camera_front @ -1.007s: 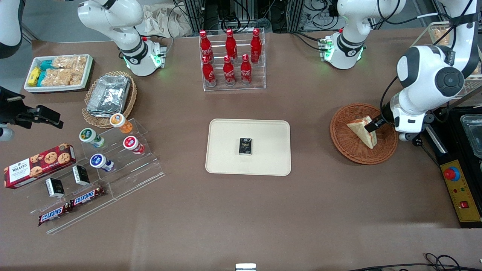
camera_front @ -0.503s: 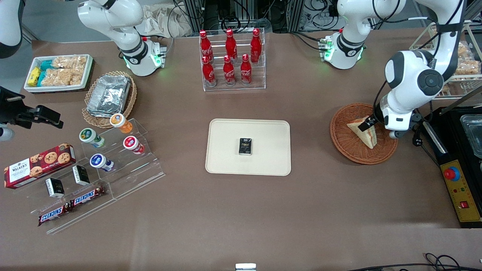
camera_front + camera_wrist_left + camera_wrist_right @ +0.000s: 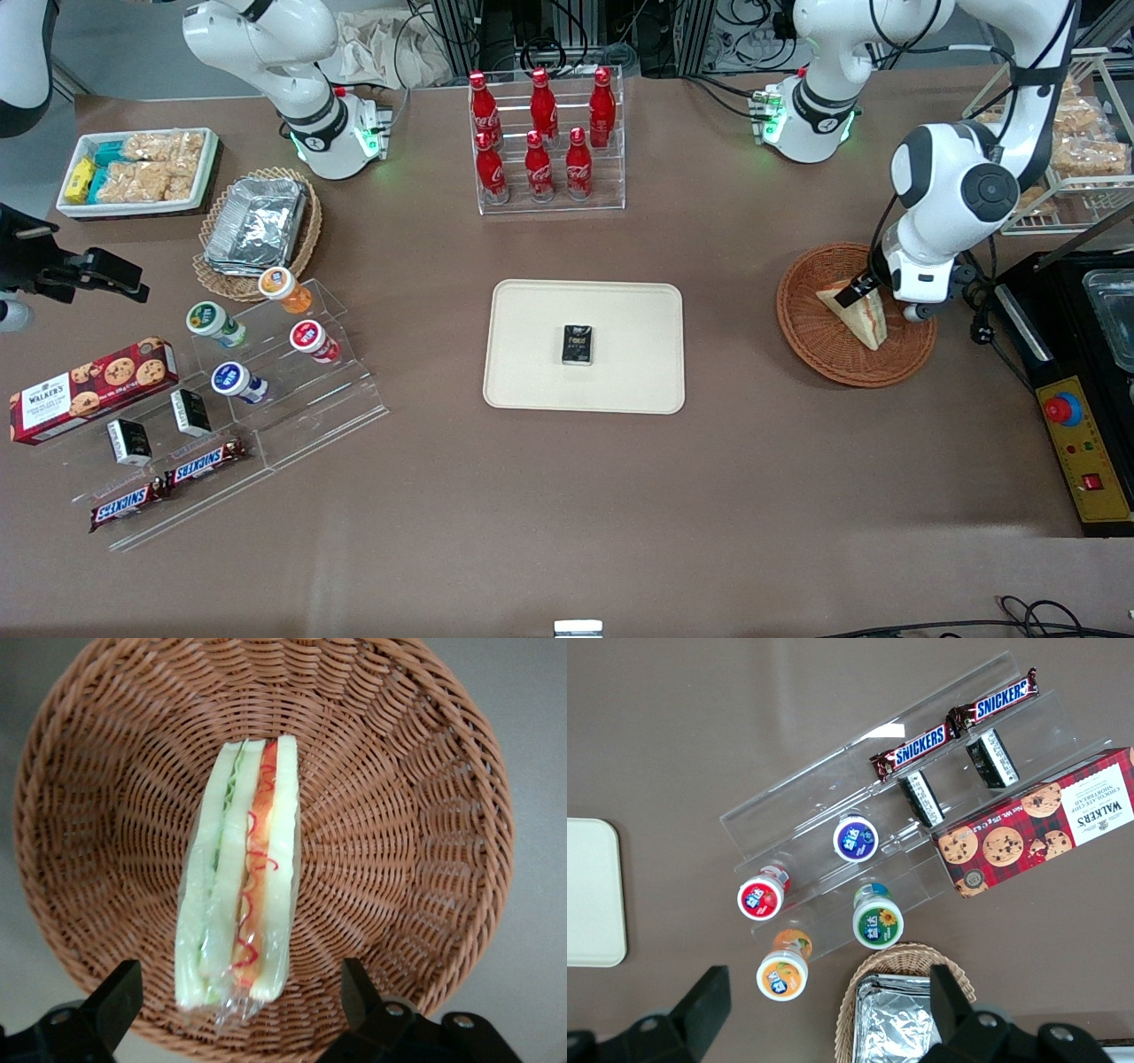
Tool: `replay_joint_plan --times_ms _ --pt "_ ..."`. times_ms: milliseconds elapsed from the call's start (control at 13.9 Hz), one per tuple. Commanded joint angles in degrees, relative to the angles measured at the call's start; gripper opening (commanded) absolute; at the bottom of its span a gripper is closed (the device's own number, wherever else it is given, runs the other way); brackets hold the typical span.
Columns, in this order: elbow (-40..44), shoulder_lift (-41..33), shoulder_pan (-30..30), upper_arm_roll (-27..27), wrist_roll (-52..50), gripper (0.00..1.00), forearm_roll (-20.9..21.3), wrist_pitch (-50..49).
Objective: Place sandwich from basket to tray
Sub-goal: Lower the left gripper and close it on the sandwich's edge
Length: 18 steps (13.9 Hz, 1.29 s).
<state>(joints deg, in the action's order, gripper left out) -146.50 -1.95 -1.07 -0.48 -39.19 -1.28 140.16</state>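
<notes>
I am watching the gripper (image 3: 239, 1010) hanging over the basket (image 3: 811, 332), which is sitting toward the working arm's end of the table (image 3: 567, 496), near its edge there. The sandwich (image 3: 239, 904) is lying in the basket, resting on the woven floor with its cut edge facing up at the wrist camera (red and green filling showing through the clear wrap). I am seeing the fingers (image 3: 115, 1001) spread wide apart, one on each side of the sandwich's end, and touching nothing. In the front view the gripper (image 3: 861, 291) is hovering above the sandwich (image 3: 864, 319). The tray (image 3: 532, 354) is lying at the middle of the table, well apart from the basket, and is carrying only a small black packet (image 3: 578, 345) near its centre.
</notes>
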Motion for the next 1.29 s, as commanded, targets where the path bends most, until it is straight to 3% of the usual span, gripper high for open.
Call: replay_joint_plan --times_ms 0,216,288,359,431,791,1222 --pt "-0.98 3.17 0.19 0.04 -0.89 1.0 0.93 5.37" --pt "-0.98 5.81 0.27 0.04 -0.8 0.99 1.2 8.11" --pt "-0.98 6.25 0.19 0.04 -0.8 0.77 2.5 8.2" --pt "-0.98 6.26 0.27 0.13 -0.8 0.28 2.78 8.2" --pt "-0.98 6.26 0.28 0.39 -0.8 0.0 2.78 8.2" --pt "-0.54 4.42 0.28 0.57 -0.1 0.0 3.04 7.15" --pt "5.16 -4.72 0.45 4.69 9.56 0.0 3.92 -7.15"
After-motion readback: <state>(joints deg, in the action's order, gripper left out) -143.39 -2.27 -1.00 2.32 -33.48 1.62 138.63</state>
